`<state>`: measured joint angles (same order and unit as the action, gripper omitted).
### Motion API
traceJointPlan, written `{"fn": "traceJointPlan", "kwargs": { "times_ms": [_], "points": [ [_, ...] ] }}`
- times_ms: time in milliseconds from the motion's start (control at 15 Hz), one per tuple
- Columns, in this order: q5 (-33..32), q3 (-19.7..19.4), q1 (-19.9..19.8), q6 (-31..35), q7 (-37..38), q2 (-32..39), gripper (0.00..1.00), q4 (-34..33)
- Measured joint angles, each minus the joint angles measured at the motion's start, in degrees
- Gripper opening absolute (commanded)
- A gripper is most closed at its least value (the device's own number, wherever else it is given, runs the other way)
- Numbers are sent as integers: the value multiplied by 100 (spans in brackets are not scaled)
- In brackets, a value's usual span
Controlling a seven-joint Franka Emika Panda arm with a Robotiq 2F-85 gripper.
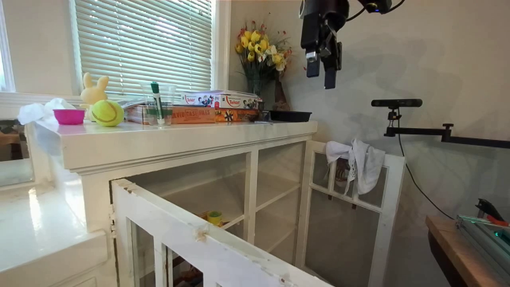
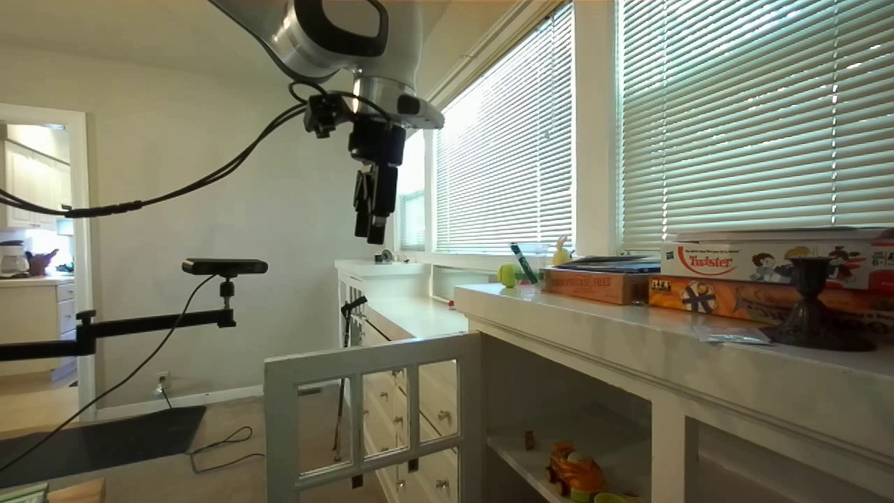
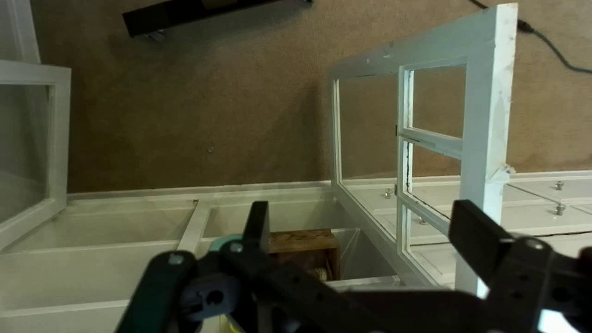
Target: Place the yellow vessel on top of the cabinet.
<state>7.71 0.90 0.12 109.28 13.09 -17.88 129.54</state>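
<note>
Inside the cabinet, on an inner shelf, stands the small yellow vessel. Only its rim enters the bottom edge of an exterior view, as a sliver of the yellow vessel beside an orange toy. A patch of yellow at the lower edge of the wrist view is mostly covered by the gripper, so I cannot tell what it is. My gripper hangs in the air, fingers down, higher than the cabinet top and well away from the vessel. In the wrist view the gripper has its fingers wide apart, nothing between them.
Two framed doors swing outward, a near door and a far door draped with white cloth. On top are a tennis ball, pink bowl, game boxes and flowers. A camera arm juts out nearby.
</note>
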Motion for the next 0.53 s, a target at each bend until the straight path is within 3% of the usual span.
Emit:
{"fn": "traceJointPlan", "kwargs": {
  "times_ms": [533],
  "points": [
    [-384,43,-100,1552,31,257,100,647]
  ]
}}
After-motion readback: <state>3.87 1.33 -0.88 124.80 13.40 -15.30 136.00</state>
